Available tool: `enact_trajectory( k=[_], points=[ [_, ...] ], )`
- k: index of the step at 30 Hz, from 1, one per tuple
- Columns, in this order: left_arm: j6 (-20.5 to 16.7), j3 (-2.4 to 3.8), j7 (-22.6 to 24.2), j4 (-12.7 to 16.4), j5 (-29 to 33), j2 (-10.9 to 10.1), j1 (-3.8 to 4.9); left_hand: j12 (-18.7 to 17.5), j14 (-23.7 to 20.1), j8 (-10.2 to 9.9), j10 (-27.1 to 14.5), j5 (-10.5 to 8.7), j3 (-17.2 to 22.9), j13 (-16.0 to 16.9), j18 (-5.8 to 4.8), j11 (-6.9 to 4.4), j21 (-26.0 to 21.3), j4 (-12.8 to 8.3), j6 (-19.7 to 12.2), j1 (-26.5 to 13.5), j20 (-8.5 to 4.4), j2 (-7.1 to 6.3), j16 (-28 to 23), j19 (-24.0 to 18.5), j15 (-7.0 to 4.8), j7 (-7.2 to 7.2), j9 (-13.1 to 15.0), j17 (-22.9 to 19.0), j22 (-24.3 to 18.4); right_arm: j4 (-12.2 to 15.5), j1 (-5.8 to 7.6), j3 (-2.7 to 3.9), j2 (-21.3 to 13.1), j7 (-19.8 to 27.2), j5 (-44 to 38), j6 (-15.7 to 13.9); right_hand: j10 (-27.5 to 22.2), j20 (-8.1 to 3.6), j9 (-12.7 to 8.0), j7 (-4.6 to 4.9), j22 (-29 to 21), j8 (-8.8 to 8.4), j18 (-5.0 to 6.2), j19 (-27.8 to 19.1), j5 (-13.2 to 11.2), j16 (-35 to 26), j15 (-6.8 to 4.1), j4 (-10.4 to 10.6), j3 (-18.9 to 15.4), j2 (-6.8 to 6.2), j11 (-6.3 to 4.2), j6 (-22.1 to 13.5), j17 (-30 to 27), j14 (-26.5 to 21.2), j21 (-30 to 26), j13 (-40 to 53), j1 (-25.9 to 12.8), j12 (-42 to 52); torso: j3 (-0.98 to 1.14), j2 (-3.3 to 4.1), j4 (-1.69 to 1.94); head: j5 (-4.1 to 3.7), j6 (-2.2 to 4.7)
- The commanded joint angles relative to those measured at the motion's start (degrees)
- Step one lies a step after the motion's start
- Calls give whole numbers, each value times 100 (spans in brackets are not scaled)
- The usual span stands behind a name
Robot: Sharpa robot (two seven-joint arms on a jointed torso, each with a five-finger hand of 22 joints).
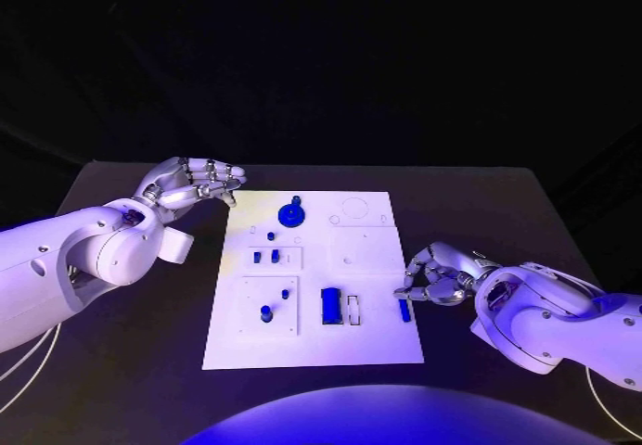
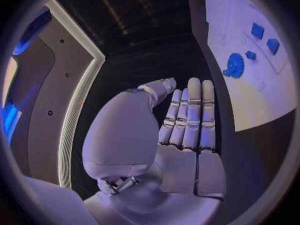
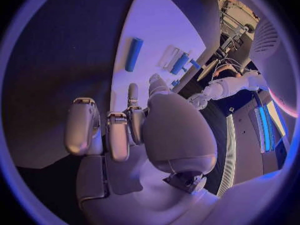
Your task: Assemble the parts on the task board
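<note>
Left robot hand: my left robot hand (image 1: pixel 196 183) hovers over the worktop (image 1: pixel 121 380) just off the far left corner of the task board (image 1: pixel 381 348). In its wrist view the fingers (image 2: pixel 189 116) lie straight and side by side with nothing in them, so I call it released and idle.
Task board, left half: a blue gear (image 1: pixel 290 214) sits near the far edge. Below it two small blue pegs (image 1: pixel 266 256) stand in a recessed panel, and two more small blue pieces (image 1: pixel 266 314) lie in the square panel nearer me.
Task board, middle: a blue rectangular block (image 1: pixel 329 306) lies beside an open slot (image 1: pixel 354 309). The circular recess (image 1: pixel 356 208) at the far right of the board looks unfilled.
Task board, right edge: a slim blue bar (image 1: pixel 404 311) lies near the board's right edge, below my right fingertips.
Right robot hand: my right robot hand (image 1: pixel 436 274) hovers above the board's right edge, fingers curled in. I see nothing between them, so I read it as clenched and empty.
Step in hand: I judge this an early reach for the slim blue bar; little looks seated yet.
Next move: I would spread the right fingers, come down across the bar's long sides and pinch it without sliding it off the board.
</note>
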Motion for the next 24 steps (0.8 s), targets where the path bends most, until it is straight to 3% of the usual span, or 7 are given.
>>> enact_trajectory(
  k=[1, 8, 24],
  points=[
    [42, 3, 63, 13, 31, 12, -3, 17, -40, 16, -50, 39, -7, -1, 67, 2, 20, -33, -9, -2, 0, 44, -32, -32, 12, 17, -8, -2, 8, 17, -75, -7, -31, -128, -478, -109, -7, 36, -4, -16, 990, -21, 29, -5, 1, -31, 39, 7, -16, -3, 25, 17, 599, 413, -28, 518, 50, -32, -2, 0, 7, -30, -14],
    [50, 3, 62, 12, 31, 13, -6, 17, -40, 16, -50, 39, -7, -1, 67, 2, 20, -33, -9, -2, 0, 44, -32, -32, 12, 17, -8, -2, 8, -22, -194, -19, -33, -333, -639, 44, 12, 30, 12, -45, 993, 23, 28, 0, -3, -32, 24, 20, -42, -9, 3, 115, 614, 418, -21, 525, 35, -19, -3, -1, 22, -51, -22],
    [55, 3, 56, 6, 31, 9, -12, 17, -40, 16, -50, 39, -7, -1, 67, 2, 20, -33, -9, -2, 0, 44, -32, -32, 12, 17, -8, -2, 8, -141, -388, -30, 133, -484, -708, 358, 41, 22, 22, -61, 1010, 41, 16, 23, -2, -7, 11, 25, -62, 11, -11, 154, 694, 436, 45, 555, -20, 27, -3, -1, 16, -28, -45]
  ],
)
